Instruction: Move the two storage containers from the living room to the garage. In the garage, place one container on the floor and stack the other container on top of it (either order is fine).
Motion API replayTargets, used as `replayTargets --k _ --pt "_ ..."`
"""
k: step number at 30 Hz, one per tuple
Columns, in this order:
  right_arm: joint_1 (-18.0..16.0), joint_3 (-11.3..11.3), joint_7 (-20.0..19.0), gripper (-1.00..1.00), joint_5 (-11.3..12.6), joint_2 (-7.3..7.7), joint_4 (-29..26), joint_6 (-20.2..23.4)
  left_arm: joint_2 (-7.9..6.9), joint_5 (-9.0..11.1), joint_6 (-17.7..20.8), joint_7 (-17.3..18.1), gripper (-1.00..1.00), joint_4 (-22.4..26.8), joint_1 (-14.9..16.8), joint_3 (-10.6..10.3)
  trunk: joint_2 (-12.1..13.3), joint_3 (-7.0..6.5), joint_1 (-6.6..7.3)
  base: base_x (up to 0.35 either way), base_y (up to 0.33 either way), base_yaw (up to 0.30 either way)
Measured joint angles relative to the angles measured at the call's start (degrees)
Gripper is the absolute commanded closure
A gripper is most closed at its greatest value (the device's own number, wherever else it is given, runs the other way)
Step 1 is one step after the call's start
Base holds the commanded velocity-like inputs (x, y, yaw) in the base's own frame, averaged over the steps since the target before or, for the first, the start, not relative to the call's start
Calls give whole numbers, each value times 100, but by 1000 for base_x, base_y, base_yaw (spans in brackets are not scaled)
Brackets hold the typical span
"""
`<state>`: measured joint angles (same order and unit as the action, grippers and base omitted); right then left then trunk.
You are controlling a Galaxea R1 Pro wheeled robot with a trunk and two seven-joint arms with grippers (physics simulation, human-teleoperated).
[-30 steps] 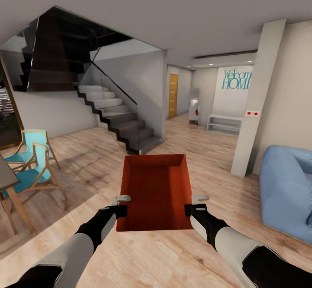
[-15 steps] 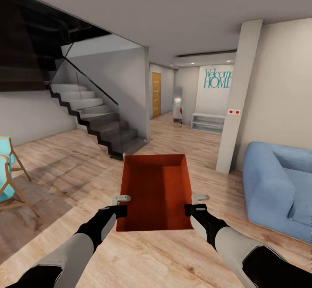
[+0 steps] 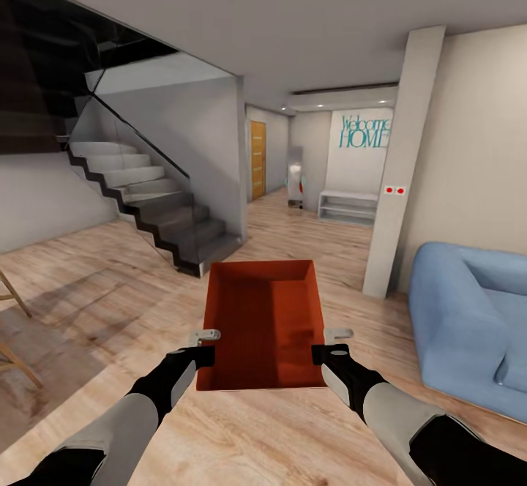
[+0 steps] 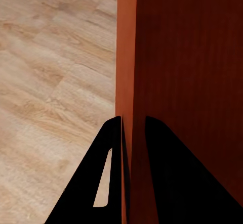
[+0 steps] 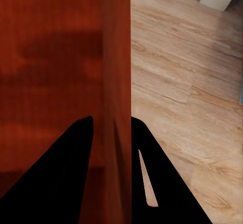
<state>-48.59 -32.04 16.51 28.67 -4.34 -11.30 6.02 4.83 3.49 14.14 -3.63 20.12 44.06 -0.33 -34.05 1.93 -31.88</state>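
Open wood-plank floor (image 3: 307, 237) runs straight ahead toward the far hallway. Left of that lane: staircase (image 3: 161, 215), its lowest step near the path. Right of it: white pillar (image 3: 399, 171), then blue sofa (image 3: 468, 318) close by on the right. Chair legs (image 3: 15, 332) at near left edge. Storage container (image 3: 263, 321) spans the space between left claw (image 3: 199, 345) and right claw (image 3: 331, 342); each side wall is pinched.

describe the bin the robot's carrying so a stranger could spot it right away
Over the wood-plank floor, between the staircase and blue sofa, look front and centre. The orange-red open-top bin hangs there, the lone red, empty box.
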Motion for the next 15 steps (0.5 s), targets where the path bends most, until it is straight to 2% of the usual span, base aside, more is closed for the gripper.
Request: replayTargets --k 15 --pt "0 3 -1 100 -2 0 0 0 0 -11 0 5 100 2 0 8 0 0 0 324 0 0"
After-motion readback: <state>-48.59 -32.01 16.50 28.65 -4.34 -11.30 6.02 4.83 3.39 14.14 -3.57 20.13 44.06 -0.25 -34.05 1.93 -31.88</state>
